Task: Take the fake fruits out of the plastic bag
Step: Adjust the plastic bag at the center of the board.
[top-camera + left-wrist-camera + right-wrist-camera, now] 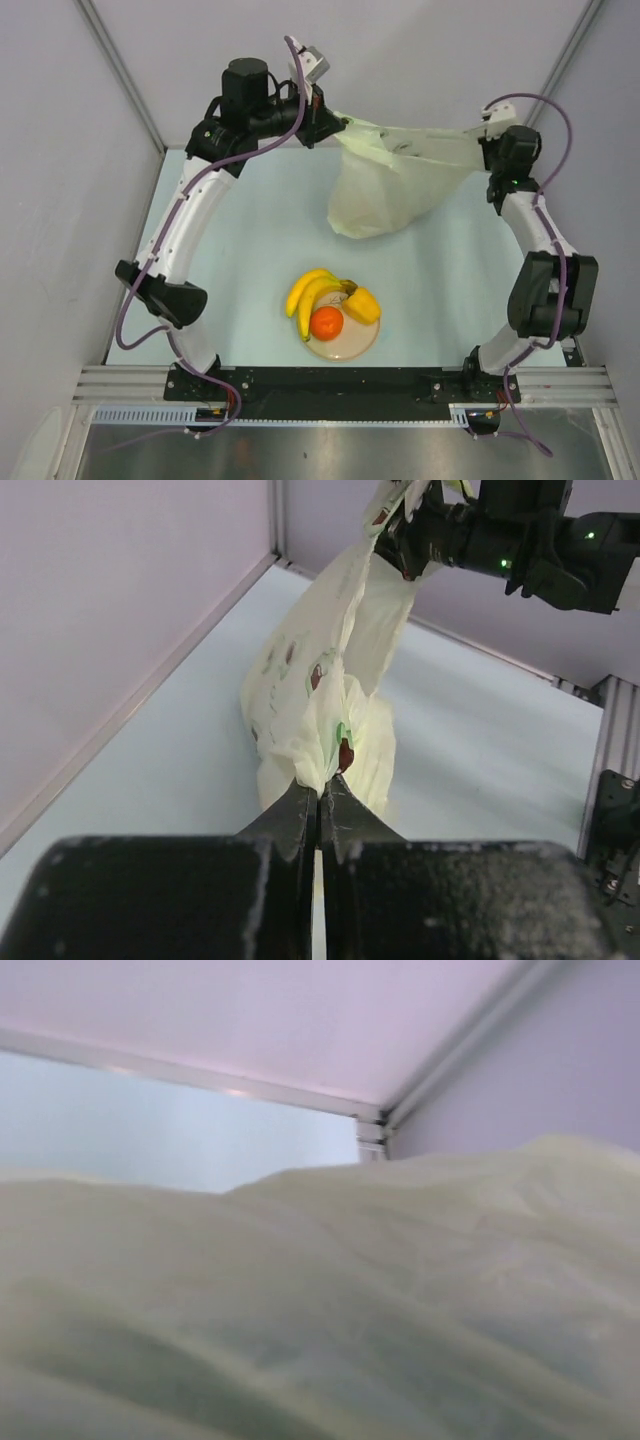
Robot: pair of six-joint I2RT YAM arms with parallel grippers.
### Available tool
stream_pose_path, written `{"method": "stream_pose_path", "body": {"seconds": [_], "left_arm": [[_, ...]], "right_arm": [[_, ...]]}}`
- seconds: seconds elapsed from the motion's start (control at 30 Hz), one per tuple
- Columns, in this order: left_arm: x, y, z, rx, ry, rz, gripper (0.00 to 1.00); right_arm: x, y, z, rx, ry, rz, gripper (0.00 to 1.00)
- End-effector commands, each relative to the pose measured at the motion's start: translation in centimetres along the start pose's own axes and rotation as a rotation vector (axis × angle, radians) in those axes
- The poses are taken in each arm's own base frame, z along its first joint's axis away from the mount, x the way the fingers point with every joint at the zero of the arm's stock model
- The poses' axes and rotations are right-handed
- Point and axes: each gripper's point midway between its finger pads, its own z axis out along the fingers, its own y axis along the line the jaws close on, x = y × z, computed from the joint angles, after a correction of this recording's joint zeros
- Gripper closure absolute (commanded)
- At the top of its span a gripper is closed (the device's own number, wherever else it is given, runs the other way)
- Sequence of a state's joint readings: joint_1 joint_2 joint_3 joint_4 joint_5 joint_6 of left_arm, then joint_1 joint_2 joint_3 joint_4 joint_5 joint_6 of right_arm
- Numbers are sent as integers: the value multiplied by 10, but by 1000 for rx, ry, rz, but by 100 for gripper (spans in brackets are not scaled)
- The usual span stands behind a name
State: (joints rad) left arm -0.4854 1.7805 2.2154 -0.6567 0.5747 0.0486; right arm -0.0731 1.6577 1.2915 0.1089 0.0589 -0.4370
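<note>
The pale cream plastic bag (390, 190) hangs stretched above the far side of the table, between my two grippers. My left gripper (338, 125) is shut on its left top corner; in the left wrist view the jaws (320, 788) pinch bunched bag film (320, 680). At the right top corner my right gripper (478, 135) (400, 540) holds the bag. Blurred bag film (330, 1310) fills the right wrist view and hides those fingers. The banana bunch (312, 290), an orange (326, 322) and a yellow fruit (362, 305) lie on the beige plate (350, 347).
The plate sits near the table's front middle, between the arm bases. Grey walls with metal corner posts (120, 70) close in the back and sides. A metal rail (340, 382) runs along the near edge. The bag's bottom hangs just over the pale blue table (250, 230).
</note>
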Motion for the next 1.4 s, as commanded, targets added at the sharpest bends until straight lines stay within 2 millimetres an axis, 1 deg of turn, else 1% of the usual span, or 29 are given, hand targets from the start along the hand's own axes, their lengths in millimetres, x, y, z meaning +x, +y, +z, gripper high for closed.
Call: {"method": "stream_pose_path", "body": {"seconds": [0.0,0.03,0.07,0.1,0.13,0.17,0.2,0.23,0.27,0.3,0.33,0.37,0.4,0.43,0.53,0.73,0.77,0.83,0.87,0.9,0.93,1.0,1.03,1.07,1.1,1.13,1.17,1.27,1.37], "left_arm": [[-29,-37,-21,112,-79,34,100],[-15,-39,-21,125,-42,10,100],[28,-42,-16,156,58,-41,100],[41,-49,-25,161,90,-45,100],[61,-49,-28,148,132,-58,100],[114,-46,-25,133,244,-124,100],[127,-50,-32,121,269,-132,100],[144,-53,-34,131,301,-150,100],[173,-58,-36,148,360,-194,100],[182,-62,-37,153,377,-218,100],[189,-63,-37,152,390,-244,100],[196,-65,-37,146,405,-290,100],[197,-67,-36,158,403,-304,100],[196,-69,-37,165,395,-309,100],[190,-74,-36,197,380,-310,100],[193,-85,-48,256,416,-292,100],[197,-85,-49,251,424,-293,100],[200,-84,-50,239,425,-293,100],[203,-81,-50,222,431,-296,100],[206,-78,-48,203,438,-300,100],[208,-74,-47,182,444,-297,100],[218,-63,-46,126,471,-278,100],[222,-60,-46,117,481,-267,100],[227,-58,-48,104,497,-270,100],[231,-57,-48,102,507,-273,100],[237,-56,-49,102,520,-275,100],[239,-55,-48,101,523,-275,100],[247,-55,-48,102,540,-281,100],[251,-57,-51,118,569,-286,100]], "right_arm": [[-45,-27,-56,8,-65,67,100],[-28,-12,-62,-43,-31,75,100],[-17,0,-70,-93,-11,82,99],[-9,9,-78,-115,-1,85,98],[7,20,-93,-139,22,89,98],[22,32,-102,-184,58,92,98],[33,44,-111,-217,84,95,98],[58,60,-123,-262,139,105,98],[73,79,-137,-347,182,109,96],[84,93,-146,-403,208,111,95],[83,108,-158,-461,197,107,94],[93,127,-170,-540,220,123,91],[94,132,-176,-564,220,132,90],[87,156,-187,-639,200,108,88],[81,182,-199,-715,177,89,84],[60,210,-177,-700,101,65,84],[46,220,-173,-695,46,50,80],[49,240,-164,-707,49,56,75],[31,244,-153,-682,-26,71,71],[37,256,-145,-687,-15,71,71],[30,258,-137,-669,-39,85,69],[9,249,-112,-565,-106,125,61],[17,253,-98,-552,-78,132,61],[-6,250,-88,-548,-108,142,59],[-9,246,-78,-538,-104,146,59],[2,253,-67,-545,-69,132,58],[-16,249,-59,-535,-99,134,57],[-15,252,-41,-548,-86,116,57],[-6,256,-38,-564,-49,95,56]]}}
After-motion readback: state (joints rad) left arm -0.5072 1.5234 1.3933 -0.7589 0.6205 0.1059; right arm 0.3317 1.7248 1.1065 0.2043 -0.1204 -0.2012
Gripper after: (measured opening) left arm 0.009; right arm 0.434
